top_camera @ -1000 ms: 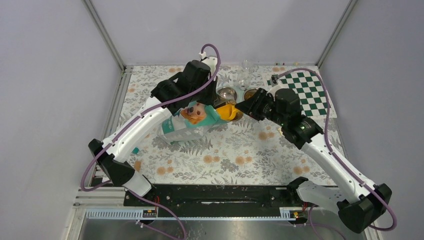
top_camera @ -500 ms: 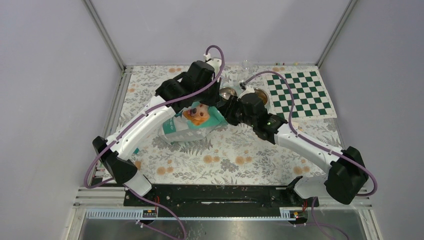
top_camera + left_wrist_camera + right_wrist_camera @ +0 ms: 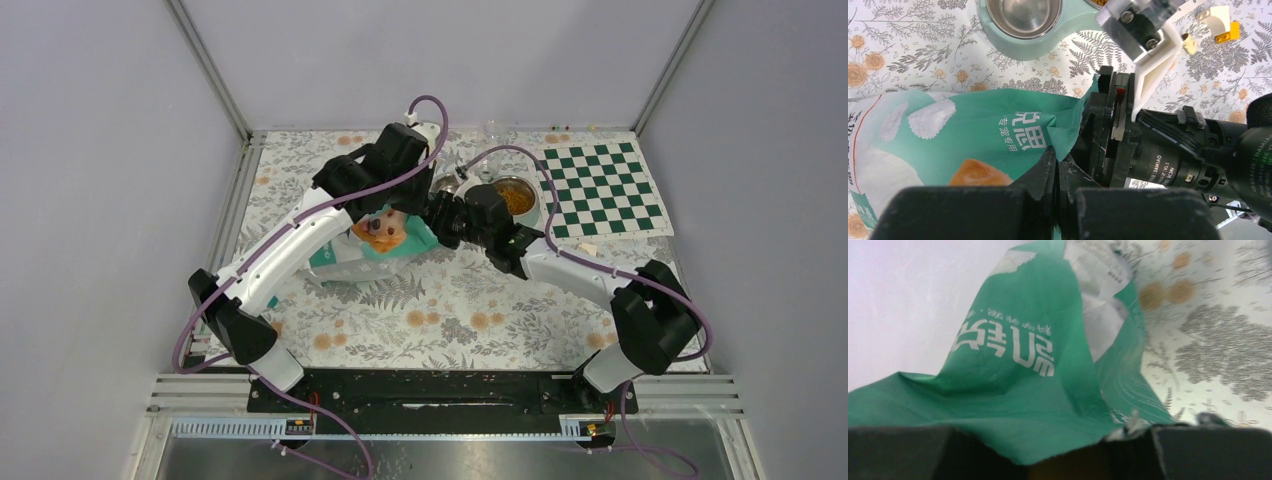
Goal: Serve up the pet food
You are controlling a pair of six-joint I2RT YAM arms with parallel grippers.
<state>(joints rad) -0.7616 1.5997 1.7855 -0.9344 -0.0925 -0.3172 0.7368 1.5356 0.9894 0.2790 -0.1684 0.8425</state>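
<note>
a floral cloth-covered table (image 3: 470,300) is seen from above, with a green-and-white checkered mat (image 3: 605,185) laid at its far right corner. both arms are reached toward the far middle of the table and are met at a teal bag (image 3: 973,135), which is laid on its side with its mouth turned to the right. a dog picture and white print are shown on the bag.

the left gripper (image 3: 1057,152) is pressed together on the upper edge of the bag mouth, and the teal film is pinched between its fingers. the right gripper (image 3: 445,215) is pushed in at the bag mouth, just beside the left one. its fingers are partly covered by the bag film, and it is held partly open. something orange-brown is glimpsed low in the right wrist view but is too blurred to be named.

a pale teal feeder stand (image 3: 1048,42) is placed just beyond the bag, with two steel bowls set in it. the left bowl (image 3: 1023,15) is seen bare and shiny. the pet food (image 3: 515,197) is heaped as brown kibble in the right bowl, beside the mat's edge. a few small white and yellow bits (image 3: 1220,22) are scattered on the cloth near the stand.
</note>
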